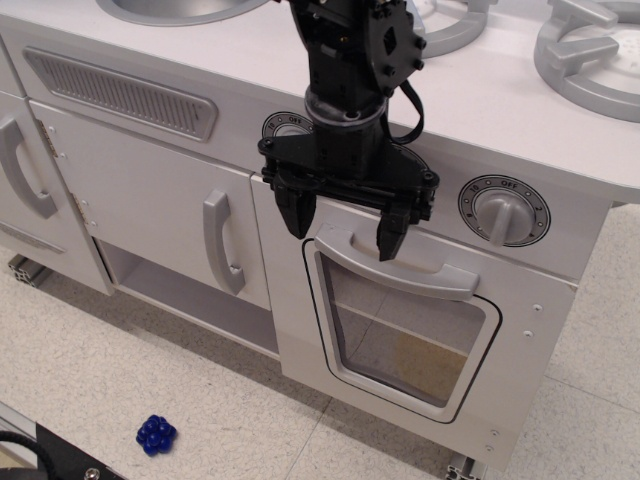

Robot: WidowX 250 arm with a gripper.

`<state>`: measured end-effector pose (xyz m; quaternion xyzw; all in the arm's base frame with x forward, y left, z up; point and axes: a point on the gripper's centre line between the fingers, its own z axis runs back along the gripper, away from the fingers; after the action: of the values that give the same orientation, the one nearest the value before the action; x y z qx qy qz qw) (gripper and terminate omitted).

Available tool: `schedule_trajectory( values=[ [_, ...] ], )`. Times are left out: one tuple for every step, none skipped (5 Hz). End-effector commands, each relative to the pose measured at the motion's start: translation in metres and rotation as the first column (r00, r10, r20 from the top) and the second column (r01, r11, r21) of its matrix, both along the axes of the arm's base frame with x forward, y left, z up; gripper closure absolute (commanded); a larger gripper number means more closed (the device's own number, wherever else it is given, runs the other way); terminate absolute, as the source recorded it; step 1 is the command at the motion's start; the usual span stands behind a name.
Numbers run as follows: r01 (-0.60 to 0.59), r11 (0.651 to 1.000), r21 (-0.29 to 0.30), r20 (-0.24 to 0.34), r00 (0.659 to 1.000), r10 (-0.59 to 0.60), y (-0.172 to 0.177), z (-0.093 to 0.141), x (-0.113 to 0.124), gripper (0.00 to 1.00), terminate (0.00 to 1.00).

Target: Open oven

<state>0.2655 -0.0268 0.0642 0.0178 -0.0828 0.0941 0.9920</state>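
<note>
The white toy oven (420, 345) stands in the lower middle-right. Its door has a rounded clear window (405, 335) and a wide light-grey bar handle (420, 268) along the top. The door looks shut. My black gripper (342, 228) hangs from above, just at the left end of the handle. It is open and empty. One fingertip (297, 222) lies left of the handle end, the other (390, 243) is over the bar. I cannot tell whether it touches the bar.
A knob marked OFF (503, 210) sits right of the gripper; another is partly hidden behind it. White cupboard doors with vertical grey handles (222, 243) stand to the left. Burners (590, 50) and a sink (180, 8) are on top. A blue toy (157, 434) lies on the floor.
</note>
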Motion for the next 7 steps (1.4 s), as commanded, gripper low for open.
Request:
schedule_trajectory(
  values=[
    [0.000,1.000,0.000,0.000,1.000,0.000,0.000,0.000,0.000,0.00,0.00],
    [-0.224,0.974,-0.020,0.041,0.973,0.225,0.015,-0.009,-0.003,0.00,0.00],
    [-0.455,0.885,-0.101,0.050,0.886,0.461,0.037,-0.023,-0.011,0.00,0.00],
    [-0.641,0.756,-0.135,-0.017,0.764,0.645,0.048,-0.034,-0.017,0.00,0.00],
    [-0.708,0.670,-0.223,-0.044,0.694,0.718,0.055,-0.044,-0.016,0.00,0.00],
    [-0.728,0.635,-0.259,-0.072,0.670,0.739,0.055,-0.054,-0.013,0.00,0.00],
    [-0.733,0.603,-0.314,-0.086,0.655,0.751,0.050,-0.056,-0.003,0.00,0.00]
  ],
)
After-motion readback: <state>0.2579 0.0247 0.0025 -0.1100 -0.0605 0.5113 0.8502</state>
